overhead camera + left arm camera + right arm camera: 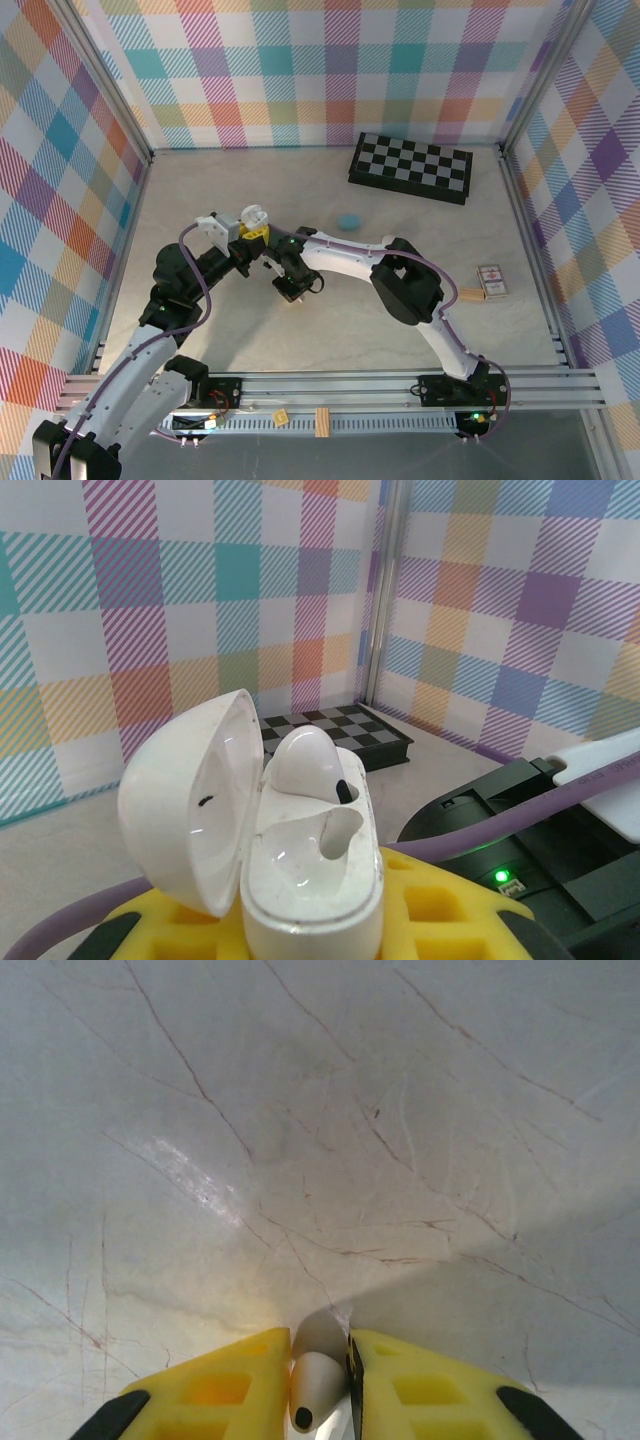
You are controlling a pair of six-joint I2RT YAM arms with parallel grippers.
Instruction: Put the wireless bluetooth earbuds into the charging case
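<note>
Left gripper [312,925] is clamped tight on the open white charging case [300,870], with one white earbud [303,760] seated in the far slot and the near slot free. Right gripper [320,1345] pinches a second earbud [316,1385] over bare table [300,1110], with open room all round it. The card box [491,281] sits well off to the right, its print too small to read

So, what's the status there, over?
Left gripper shut on open charging case, one earbud seated. Right gripper shut on loose earbud. Nothing in the way.
</note>
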